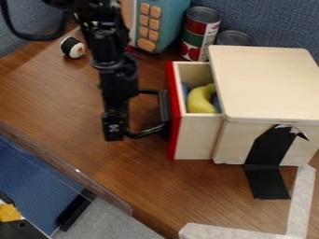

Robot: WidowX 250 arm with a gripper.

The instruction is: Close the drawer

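the black two-finger gripper (163,112) was positioned at the red front of the partly open wooden drawer (197,140), though its opening and any grasp could not be determined, and a yellow toy banana (201,99) was contained inside, beneath the lidded box's (268,84) edge level.

Beside the black gripper (114,134), a pale drawer (196,140) shows its red front (175,121) and yellow banana (199,100) against the brown, wood-grained table (59,98), with a teal, orange-buttoned box (173,21) and red, green and white can (198,37) beyond it.
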